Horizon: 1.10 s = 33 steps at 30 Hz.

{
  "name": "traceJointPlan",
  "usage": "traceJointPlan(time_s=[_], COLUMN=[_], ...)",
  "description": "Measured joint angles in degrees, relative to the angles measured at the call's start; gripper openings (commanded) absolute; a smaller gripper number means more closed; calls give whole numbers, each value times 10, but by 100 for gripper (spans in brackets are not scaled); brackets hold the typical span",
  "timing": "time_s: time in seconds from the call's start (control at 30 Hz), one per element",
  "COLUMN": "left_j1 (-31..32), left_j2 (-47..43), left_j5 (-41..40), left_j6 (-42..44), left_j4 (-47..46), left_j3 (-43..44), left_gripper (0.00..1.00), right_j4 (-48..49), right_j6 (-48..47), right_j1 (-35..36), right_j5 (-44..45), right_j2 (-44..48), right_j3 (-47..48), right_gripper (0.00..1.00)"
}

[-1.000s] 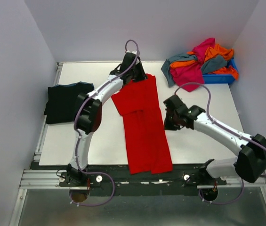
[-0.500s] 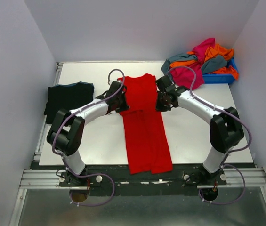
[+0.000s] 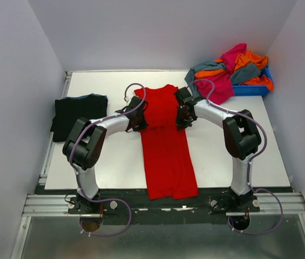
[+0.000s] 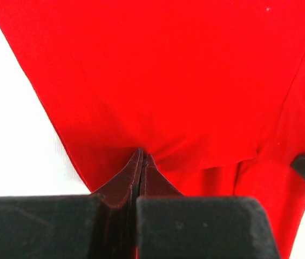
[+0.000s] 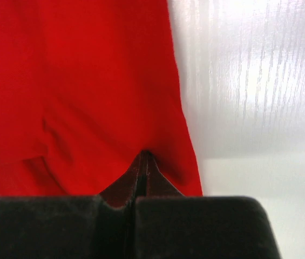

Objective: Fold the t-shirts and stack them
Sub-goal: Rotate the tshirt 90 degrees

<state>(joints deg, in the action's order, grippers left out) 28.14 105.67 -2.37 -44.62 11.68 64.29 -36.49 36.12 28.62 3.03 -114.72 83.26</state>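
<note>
The bright red t-shirt (image 3: 165, 148) lies lengthwise in the middle of the white table, its near hem hanging over the front edge. My left gripper (image 3: 140, 120) is at its left edge and my right gripper (image 3: 181, 116) at its right edge, both about a third of the way down from the collar. In the left wrist view my gripper (image 4: 143, 156) is shut and empty, its tips just over the red cloth (image 4: 168, 81). In the right wrist view my gripper (image 5: 144, 156) is shut and empty over the red cloth (image 5: 87, 81) the same way, near its edge.
A folded black t-shirt with blue trim (image 3: 79, 116) lies at the table's left edge. A heap of magenta, orange and grey-teal shirts (image 3: 230, 70) spills out of the blue bin (image 3: 252, 89) at the back right. Walls close in the table.
The left gripper came back from the shirt's far end to its left edge. The right gripper moved from the bare table onto the right edge. Both are now shut and empty at the cloth.
</note>
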Motion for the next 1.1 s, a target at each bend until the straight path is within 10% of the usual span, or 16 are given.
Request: traceJointPlan(time_s=[0.77, 0.93, 1.1], left_j1=[-92, -98, -97], left_j2=[181, 191, 125], left_j5=[102, 112, 116], left_j6=[4, 14, 35], left_j4=[-52, -31, -23], left_j3=[210, 234, 172], left_gripper=[0, 40, 60], right_j4=[-34, 0, 59], right_j6=[33, 16, -13], right_j1=[-72, -81, -83], right_j5=[-60, -97, -119], right_j2=[-177, -162, -21], right_j3=[247, 214, 27], right_gripper=[2, 33, 35])
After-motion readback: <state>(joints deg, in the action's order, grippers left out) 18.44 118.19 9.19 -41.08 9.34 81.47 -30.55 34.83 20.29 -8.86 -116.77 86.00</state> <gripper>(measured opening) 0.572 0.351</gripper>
